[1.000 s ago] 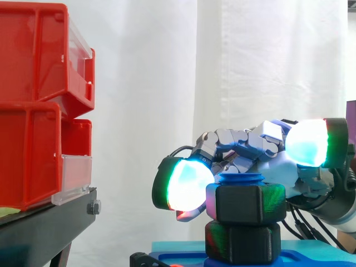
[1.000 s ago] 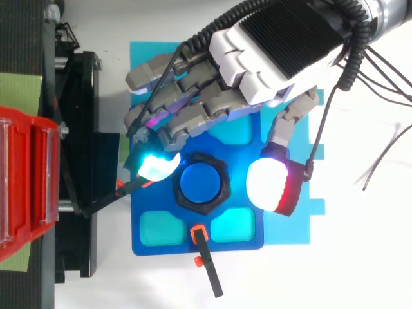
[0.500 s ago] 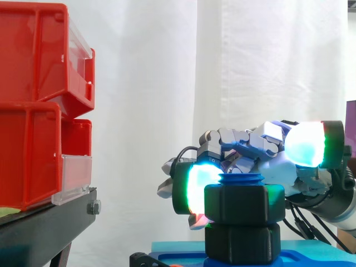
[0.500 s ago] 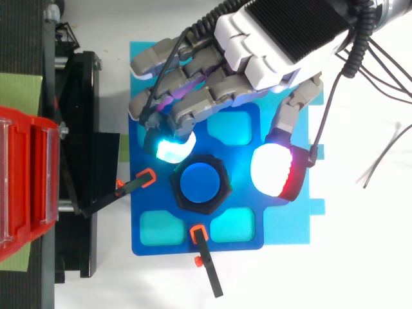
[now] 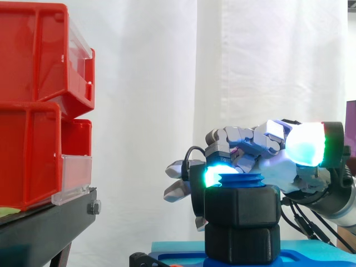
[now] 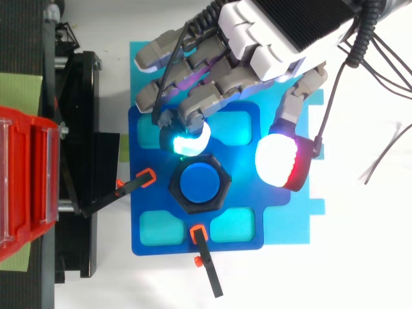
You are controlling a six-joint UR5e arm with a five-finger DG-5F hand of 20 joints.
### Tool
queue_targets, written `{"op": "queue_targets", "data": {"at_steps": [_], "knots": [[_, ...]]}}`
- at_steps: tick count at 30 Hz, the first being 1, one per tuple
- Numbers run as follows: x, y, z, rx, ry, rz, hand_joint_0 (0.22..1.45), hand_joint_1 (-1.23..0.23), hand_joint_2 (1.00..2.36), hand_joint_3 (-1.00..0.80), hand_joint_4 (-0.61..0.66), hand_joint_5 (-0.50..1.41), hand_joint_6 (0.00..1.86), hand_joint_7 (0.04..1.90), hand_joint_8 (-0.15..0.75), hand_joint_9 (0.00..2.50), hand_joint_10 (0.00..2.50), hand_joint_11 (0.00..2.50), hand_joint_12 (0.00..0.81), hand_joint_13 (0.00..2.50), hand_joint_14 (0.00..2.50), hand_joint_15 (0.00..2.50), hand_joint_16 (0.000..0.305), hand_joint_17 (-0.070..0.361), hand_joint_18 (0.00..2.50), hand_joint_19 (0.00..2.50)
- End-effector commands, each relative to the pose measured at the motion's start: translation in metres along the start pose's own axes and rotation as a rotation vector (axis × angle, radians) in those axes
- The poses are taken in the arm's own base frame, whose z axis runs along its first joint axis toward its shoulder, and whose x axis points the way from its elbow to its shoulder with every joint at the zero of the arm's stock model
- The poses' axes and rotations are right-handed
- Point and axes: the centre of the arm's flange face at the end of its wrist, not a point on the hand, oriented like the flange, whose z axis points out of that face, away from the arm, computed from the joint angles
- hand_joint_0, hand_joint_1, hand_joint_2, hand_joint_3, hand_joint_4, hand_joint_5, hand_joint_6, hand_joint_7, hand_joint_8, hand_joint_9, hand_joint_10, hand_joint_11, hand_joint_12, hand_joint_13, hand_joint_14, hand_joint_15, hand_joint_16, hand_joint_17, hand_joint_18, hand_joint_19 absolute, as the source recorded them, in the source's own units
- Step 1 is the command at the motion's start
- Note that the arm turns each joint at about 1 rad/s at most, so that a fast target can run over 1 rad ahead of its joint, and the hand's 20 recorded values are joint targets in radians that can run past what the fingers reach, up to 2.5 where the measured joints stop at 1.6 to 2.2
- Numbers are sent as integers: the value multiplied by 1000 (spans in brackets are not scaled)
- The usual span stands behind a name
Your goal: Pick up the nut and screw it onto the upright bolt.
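**Hand** [image 6: 277, 32] above the blue plate [image 6: 138, 244], fingers loosely bent and thumb spread wide, nothing held. One cyan fingertip [image 6: 188, 140] touches the near edge of the black hexagonal nut [image 5: 242, 206]. The thumb pad [image 6: 278, 161] stands apart from the nut with bare plate in the gap, and in the side view it sits higher than the nut's top. The nut is on the upright blue bolt [image 6: 200, 182], just ahead of fingertip and thumb, and sits directly on a second black hexagonal piece [image 5: 242, 243]. The nut's flats facing away from the hand are free. Orange-tipped black levers [image 6: 145, 179] lie near those flats without touching. The plate lies on a light-blue mat [image 6: 286, 225] on the white table [image 6: 360, 257]. Beyond the fingers are red bins [image 5: 33, 111] on a black stand [image 5: 50, 228], with a white curtain [image 5: 144, 111] behind
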Motion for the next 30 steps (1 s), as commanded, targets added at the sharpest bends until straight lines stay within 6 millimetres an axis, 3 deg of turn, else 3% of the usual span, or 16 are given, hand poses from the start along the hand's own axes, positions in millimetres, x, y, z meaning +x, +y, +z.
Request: {"op": "queue_targets", "data": {"at_steps": [1,16,23,30], "knots": [[-6,-2,0,-8,0,-3,517,-151,1000,-500,171,-3,500,1538,249,897,0,0,241,614,0,0,25,57,358,9],[-31,-5,10,-59,3,-13,499,-137,1000,-500,250,-85,504,887,237,825,0,0,260,584,0,0,28,62,341,0],[-34,-5,12,-66,2,-17,493,-126,1000,-500,218,-97,503,754,227,796,0,0,260,560,0,0,29,66,326,0],[-21,2,18,-60,4,-5,483,-82,1000,-500,209,-106,502,711,212,744,0,0,270,512,0,0,31,70,274,0]]}}
